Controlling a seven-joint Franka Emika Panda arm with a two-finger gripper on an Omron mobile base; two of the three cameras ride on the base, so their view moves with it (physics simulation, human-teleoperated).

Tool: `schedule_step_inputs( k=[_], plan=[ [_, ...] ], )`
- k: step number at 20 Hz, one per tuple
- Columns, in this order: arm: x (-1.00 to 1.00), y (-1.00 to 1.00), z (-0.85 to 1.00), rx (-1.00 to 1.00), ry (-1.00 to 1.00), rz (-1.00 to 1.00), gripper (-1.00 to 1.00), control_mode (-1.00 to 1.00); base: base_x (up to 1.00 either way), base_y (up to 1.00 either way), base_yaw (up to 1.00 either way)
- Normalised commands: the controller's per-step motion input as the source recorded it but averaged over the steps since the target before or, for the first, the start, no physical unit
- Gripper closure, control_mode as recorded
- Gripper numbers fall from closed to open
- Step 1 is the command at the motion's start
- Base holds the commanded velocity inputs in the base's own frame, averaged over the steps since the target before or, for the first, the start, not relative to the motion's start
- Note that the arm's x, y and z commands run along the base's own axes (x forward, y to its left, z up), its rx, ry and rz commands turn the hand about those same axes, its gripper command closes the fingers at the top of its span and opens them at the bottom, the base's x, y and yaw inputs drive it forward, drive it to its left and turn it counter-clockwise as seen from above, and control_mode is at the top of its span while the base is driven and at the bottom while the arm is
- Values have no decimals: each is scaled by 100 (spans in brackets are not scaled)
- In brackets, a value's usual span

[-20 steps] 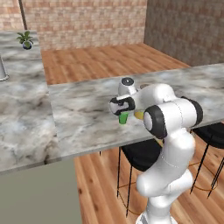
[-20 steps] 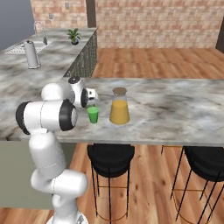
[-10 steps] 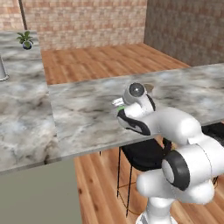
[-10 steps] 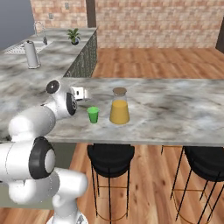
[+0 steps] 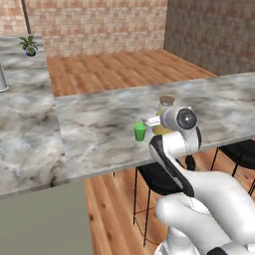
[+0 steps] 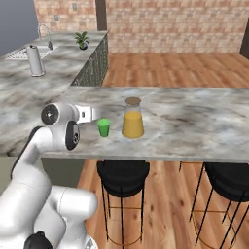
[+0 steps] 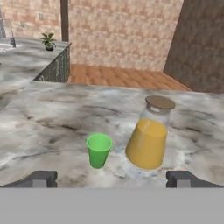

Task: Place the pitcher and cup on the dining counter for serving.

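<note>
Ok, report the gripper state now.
Gripper: open, holding nothing; the cup stands free on the dining counter ahead of it.

No legible text, labels or numbers on anything.

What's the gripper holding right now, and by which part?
Nothing. The gripper is open and drawn back; the cup and pitcher stand free on the dining counter.
</note>
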Motion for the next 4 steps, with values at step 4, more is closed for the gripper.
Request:
schedule_step_inputs(
  k=[4],
  plan=[
    [-100, -88, 32, 13, -5, 1, -100, -100, 0, 0, 0]
  ],
)
